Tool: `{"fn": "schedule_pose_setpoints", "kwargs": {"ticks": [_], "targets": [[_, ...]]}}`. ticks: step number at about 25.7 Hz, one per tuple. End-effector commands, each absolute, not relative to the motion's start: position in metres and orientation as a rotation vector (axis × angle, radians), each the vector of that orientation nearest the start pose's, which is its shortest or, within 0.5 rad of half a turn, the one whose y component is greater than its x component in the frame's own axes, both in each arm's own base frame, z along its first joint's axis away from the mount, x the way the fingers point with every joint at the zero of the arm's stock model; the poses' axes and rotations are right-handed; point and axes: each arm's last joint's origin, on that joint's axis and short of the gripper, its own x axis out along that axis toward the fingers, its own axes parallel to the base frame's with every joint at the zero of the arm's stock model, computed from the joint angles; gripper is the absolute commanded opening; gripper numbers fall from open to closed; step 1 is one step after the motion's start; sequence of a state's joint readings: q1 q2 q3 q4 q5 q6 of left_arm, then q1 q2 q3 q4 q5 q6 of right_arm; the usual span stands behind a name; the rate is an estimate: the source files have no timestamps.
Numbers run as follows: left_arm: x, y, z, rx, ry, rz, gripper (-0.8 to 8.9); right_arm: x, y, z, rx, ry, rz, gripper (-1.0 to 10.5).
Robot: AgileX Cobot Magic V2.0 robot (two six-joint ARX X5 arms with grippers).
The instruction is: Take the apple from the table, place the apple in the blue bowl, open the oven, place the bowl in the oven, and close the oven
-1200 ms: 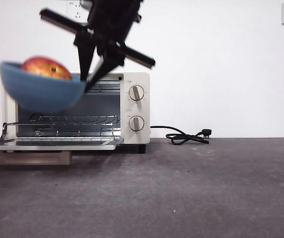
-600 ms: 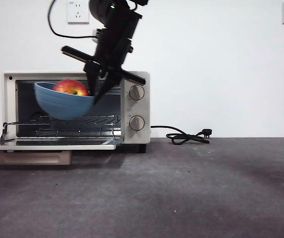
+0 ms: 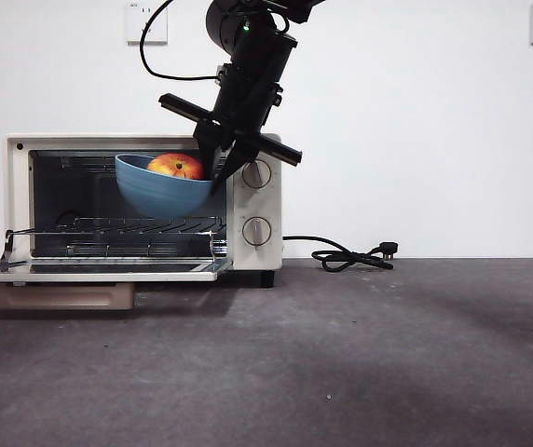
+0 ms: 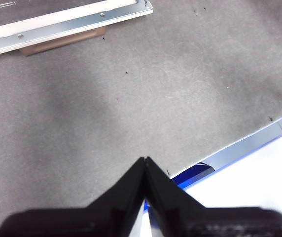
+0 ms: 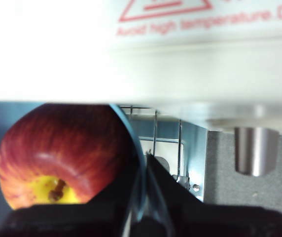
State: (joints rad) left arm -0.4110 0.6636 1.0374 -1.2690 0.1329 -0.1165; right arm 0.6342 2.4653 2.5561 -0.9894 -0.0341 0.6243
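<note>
Currently the right gripper (image 3: pixel 218 169) pinches the rim of the bowl (image 3: pixel 161 193), one jaw inside and one outside. The bowl hangs inside the open oven (image 3: pixel 248 200), above the wire rack (image 3: pixel 117 225) and not touching it. The apple (image 3: pixel 175 167) sits in the bowl. The left gripper (image 4: pixel 145 161) hovers over the table (image 4: pixel 131 98), jaws pressed together, holding nothing.

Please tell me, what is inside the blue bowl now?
The apple lies inside the blue bowl, which the right claw grips by its rim at the open oven. The bowl's wall hides the apple's lower part and the bottom.
</note>
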Motion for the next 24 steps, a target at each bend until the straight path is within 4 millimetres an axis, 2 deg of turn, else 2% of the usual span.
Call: {"fn": "schedule_pose_setpoints", "kwargs": {"ticks": [1,6,14,24], "targets": [[0.071,-0.035,0.335,0.014,0.923,-0.450,-0.05,0.429,0.312,0.270,0.328,1.005,0.315,-0.1],[0.071,-0.035,0.335,0.014,0.924,-0.449,-0.05,0.433,0.310,0.267,0.336,0.996,0.299,-0.1],[0.071,-0.035,0.335,0.015,0.924,-0.449,-0.05,0.440,0.311,0.245,0.336,1.038,0.270,-0.1],[0.071,-0.035,0.334,0.019,0.926,-0.451,-0.05,0.441,0.311,0.244,0.333,1.023,0.254,0.0]]}}
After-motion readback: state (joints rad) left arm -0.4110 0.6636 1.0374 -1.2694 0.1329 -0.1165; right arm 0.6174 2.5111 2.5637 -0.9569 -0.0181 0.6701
